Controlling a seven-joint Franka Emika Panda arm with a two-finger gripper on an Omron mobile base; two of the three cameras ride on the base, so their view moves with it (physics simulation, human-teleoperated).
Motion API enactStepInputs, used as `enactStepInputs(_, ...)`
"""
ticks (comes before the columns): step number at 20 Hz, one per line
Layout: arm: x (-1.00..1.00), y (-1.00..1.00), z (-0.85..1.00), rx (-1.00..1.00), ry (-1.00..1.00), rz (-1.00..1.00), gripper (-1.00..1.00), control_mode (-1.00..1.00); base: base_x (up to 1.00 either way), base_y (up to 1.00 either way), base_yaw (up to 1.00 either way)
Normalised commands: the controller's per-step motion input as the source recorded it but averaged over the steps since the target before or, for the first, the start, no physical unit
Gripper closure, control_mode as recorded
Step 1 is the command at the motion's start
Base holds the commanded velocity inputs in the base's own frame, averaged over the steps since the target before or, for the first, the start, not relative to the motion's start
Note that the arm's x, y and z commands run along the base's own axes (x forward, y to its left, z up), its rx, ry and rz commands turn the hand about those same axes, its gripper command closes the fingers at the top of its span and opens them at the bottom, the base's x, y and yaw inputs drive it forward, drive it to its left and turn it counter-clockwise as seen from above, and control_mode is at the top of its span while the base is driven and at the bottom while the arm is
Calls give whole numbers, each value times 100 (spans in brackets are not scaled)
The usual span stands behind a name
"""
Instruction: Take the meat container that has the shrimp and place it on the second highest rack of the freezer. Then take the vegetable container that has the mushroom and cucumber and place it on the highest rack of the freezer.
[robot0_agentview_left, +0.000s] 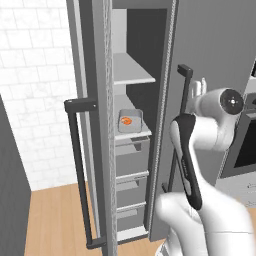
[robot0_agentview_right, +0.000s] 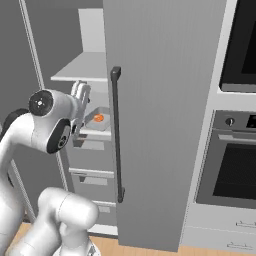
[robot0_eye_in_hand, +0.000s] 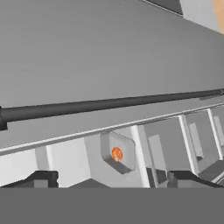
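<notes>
The freezer stands with its door open. The meat container, a shallow grey tray, rests on the second highest rack with the small orange shrimp in it. Above it is the highest rack, bare. My gripper is open and holds nothing. It hovers outside the freezer, in front of that tray and clear of it. From the hand view the tray and shrimp lie ahead between the spread fingertips. The vegetable container with the mushroom and cucumber is out of view.
A closed grey cabinet door with a long dark bar handle stands just right of the gripper. The open freezer door and its handle are on the left. Grey drawers sit under the racks. A black-fronted oven is at the right.
</notes>
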Motion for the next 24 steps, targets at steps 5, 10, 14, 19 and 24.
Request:
enactStepInputs(5,-7,0,5,-21,54,7,-100,-100,0,0,0)
enactStepInputs(10,-83,-15,-48,-12,19,8,-100,-100,0,0,0)
enactStepInputs(14,0,0,0,0,0,0,-100,100,-65,-63,0)
enactStepInputs(19,0,0,0,0,0,0,-100,100,-12,-100,-3)
enactStepInputs(24,0,0,0,0,0,0,-100,100,10,-100,-2)
